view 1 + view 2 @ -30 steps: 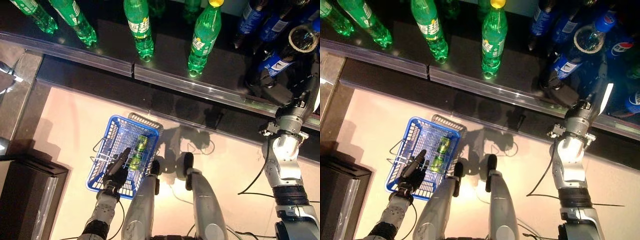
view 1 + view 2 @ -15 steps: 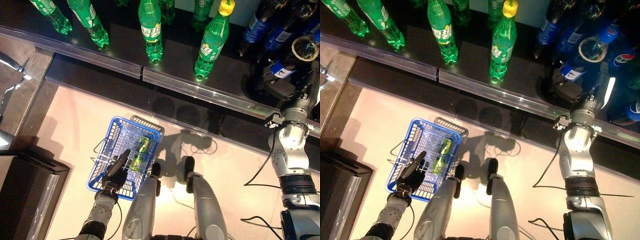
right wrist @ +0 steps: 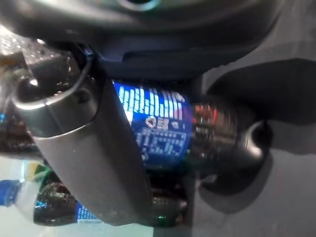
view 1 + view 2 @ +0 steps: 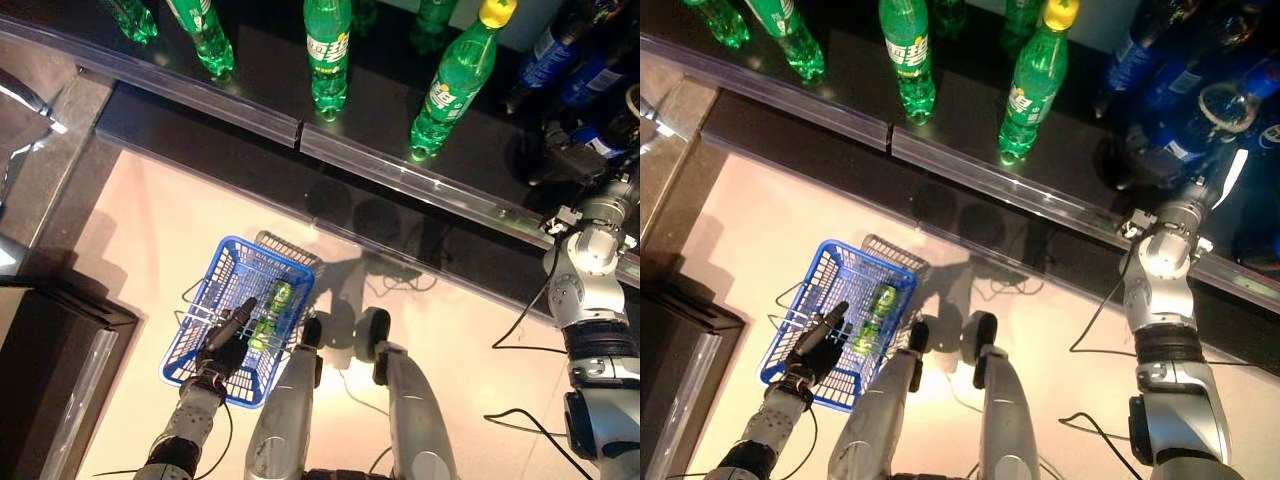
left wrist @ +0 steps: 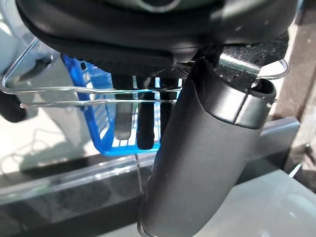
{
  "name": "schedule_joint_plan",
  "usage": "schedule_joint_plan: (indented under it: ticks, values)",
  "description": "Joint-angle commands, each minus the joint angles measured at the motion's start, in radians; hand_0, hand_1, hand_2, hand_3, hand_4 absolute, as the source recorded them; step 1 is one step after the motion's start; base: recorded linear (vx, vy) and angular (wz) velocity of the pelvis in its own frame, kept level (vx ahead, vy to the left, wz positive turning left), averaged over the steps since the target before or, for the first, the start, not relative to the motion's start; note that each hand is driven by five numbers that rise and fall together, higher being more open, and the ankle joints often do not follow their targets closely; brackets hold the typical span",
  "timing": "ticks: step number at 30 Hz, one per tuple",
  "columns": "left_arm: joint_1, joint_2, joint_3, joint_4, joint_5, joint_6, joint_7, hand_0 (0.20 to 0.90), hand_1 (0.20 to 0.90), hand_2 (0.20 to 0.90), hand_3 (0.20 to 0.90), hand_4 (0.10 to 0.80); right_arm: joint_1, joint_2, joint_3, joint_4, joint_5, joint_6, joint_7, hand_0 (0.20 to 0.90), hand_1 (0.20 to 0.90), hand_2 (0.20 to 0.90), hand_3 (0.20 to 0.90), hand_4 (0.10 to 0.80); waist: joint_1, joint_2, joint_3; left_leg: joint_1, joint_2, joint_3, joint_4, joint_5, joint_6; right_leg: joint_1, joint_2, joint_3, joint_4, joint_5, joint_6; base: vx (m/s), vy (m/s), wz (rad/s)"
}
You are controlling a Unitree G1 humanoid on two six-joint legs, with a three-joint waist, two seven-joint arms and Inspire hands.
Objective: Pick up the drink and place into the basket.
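Observation:
My right hand reaches onto the dark shelf at the right, among dark bottles with blue labels. In the right wrist view its thumb and fingers are open around one dark bottle with a blue label. My left hand is shut on the thin wire handles of the blue basket, which hangs low at the left above the pale floor. Green cans lie in the basket.
Green bottles stand along the dark shelf behind a shiny front rail. More blue-labelled bottles crowd the shelf's right end. A dark cabinet stands at the far left.
The camera has shifted, so the shelf sits differently in the picture. My right hand stays among the blue-labelled bottles. The blue basket hangs as before.

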Motion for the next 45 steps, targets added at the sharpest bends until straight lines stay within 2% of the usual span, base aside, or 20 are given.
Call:
schedule_joint_plan:
  ticks: [1, 5, 6, 7, 15, 21, 32, 41, 45]
  values:
    - [0.009, 0.098, 0.016, -0.123, -0.032, -0.054, -0.075, 0.300, 0.300, 0.300, 0.200, 0.100, -0.120, -0.152, 0.035, -0.008, 0.028, -0.094, -0.034, 0.900, 0.900, 0.900, 0.900, 0.800, 0.023, -0.010, -0.030, -0.030, -0.054, 0.043, -0.014, 0.013, 0.075, 0.090, 0.081, 0.007, -0.032, -0.066, 0.014, -0.048, -0.023, 0.02]
    - [-0.010, 0.111, 0.016, -0.122, -0.041, -0.051, -0.074, 0.300, 0.300, 0.300, 0.200, 0.100, -0.160, -0.163, 0.062, 0.033, 0.057, -0.100, -0.045, 0.900, 0.900, 0.900, 0.900, 0.800, 0.027, -0.012, -0.019, -0.036, -0.053, 0.039, -0.013, 0.002, 0.077, 0.076, 0.082, 0.005, -0.026, -0.072, 0.016, -0.010, -0.005, 0.00]
    - [-0.015, 0.114, 0.016, -0.121, -0.043, -0.050, -0.076, 0.300, 0.300, 0.300, 0.200, 0.100, -0.173, -0.166, 0.067, 0.047, 0.068, -0.099, -0.047, 0.846, 0.846, 0.846, 0.837, 0.737, 0.027, -0.014, -0.017, -0.041, -0.054, 0.037, -0.019, 0.009, 0.077, 0.069, 0.081, 0.005, -0.030, -0.065, 0.017, 0.000, 0.000, 0.00]
    - [-0.019, 0.115, 0.013, -0.120, -0.048, -0.053, -0.076, 0.300, 0.300, 0.300, 0.200, 0.100, -0.180, -0.164, 0.072, 0.059, 0.066, -0.103, -0.052, 0.300, 0.300, 0.300, 0.200, 0.100, 0.028, -0.014, -0.016, -0.043, -0.054, 0.037, -0.016, 0.001, 0.078, 0.064, 0.082, 0.005, -0.025, -0.071, 0.018, -0.026, -0.004, 0.04]
    - [-0.031, 0.107, 0.009, -0.120, -0.048, -0.066, -0.087, 0.300, 0.300, 0.300, 0.200, 0.100, -0.195, -0.163, 0.065, 0.057, 0.035, -0.133, -0.121, 0.300, 0.300, 0.300, 0.200, 0.100, 0.024, -0.015, -0.016, -0.052, -0.056, 0.031, -0.035, 0.007, 0.084, 0.032, 0.079, 0.009, -0.020, -0.067, 0.020, -0.003, 0.001, 0.03]
    - [-0.040, 0.093, 0.006, -0.127, -0.053, -0.074, -0.082, 0.300, 0.300, 0.300, 0.200, 0.100, -0.189, -0.162, 0.049, 0.010, -0.069, -0.153, -0.230, 0.300, 0.300, 0.300, 0.200, 0.100, 0.013, -0.009, -0.016, -0.055, -0.059, 0.035, -0.038, 0.004, 0.092, 0.011, 0.075, 0.016, -0.011, -0.065, 0.025, 0.000, 0.000, 0.00]
    - [-0.040, 0.064, 0.008, -0.129, -0.062, -0.087, -0.093, 0.300, 0.300, 0.300, 0.200, 0.100, -0.158, -0.148, 0.007, -0.054, -0.220, -0.165, -0.351, 0.300, 0.300, 0.300, 0.200, 0.100, -0.001, 0.006, -0.016, -0.050, -0.063, 0.048, -0.051, 0.008, 0.101, -0.004, 0.067, 0.026, -0.005, -0.063, 0.029, -0.015, 0.022, 0.00]
    - [-0.029, 0.035, 0.023, -0.134, -0.061, -0.097, -0.112, 0.300, 0.300, 0.300, 0.200, 0.100, -0.098, -0.134, -0.032, -0.125, -0.378, -0.191, -0.494, 0.300, 0.300, 0.300, 0.200, 0.100, -0.018, 0.019, -0.016, -0.032, -0.066, 0.063, -0.070, 0.013, 0.111, -0.003, 0.061, 0.039, -0.007, -0.061, 0.032, -0.034, 0.033, 0.00]
    - [-0.019, 0.020, 0.035, -0.144, -0.059, -0.104, -0.115, 0.300, 0.300, 0.300, 0.200, 0.100, -0.020, -0.093, -0.075, -0.203, -0.458, -0.233, -0.528, 0.300, 0.300, 0.300, 0.200, 0.100, -0.034, 0.026, -0.017, -0.019, -0.071, 0.075, -0.080, 0.016, 0.117, 0.001, 0.057, 0.051, -0.019, -0.050, 0.037, -0.040, 0.062, -0.04]
